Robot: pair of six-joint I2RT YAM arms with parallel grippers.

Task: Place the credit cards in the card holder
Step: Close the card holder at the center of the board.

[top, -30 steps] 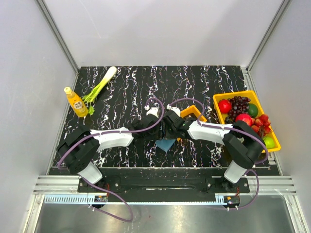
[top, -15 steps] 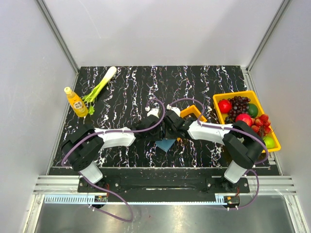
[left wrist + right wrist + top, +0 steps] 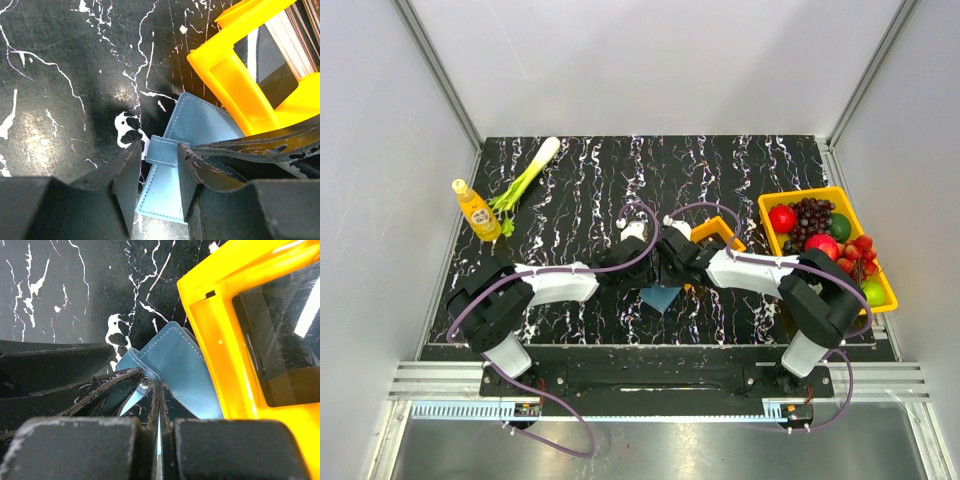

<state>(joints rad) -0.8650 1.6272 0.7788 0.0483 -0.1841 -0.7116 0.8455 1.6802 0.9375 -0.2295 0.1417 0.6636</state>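
Two end effectors meet at the blue holder, which lies flat on the counter between the arms, its far corner touching or just beside the orange tray. Left end effector is partly open, its fingers standing on either side of the holder's small tab without clearly pinching it, while the right end effector is closed on a thin edge of the holder's flap, a pale-blue sliver showing between its tips. Several cards stand on edge inside the tray, apart from the holder.
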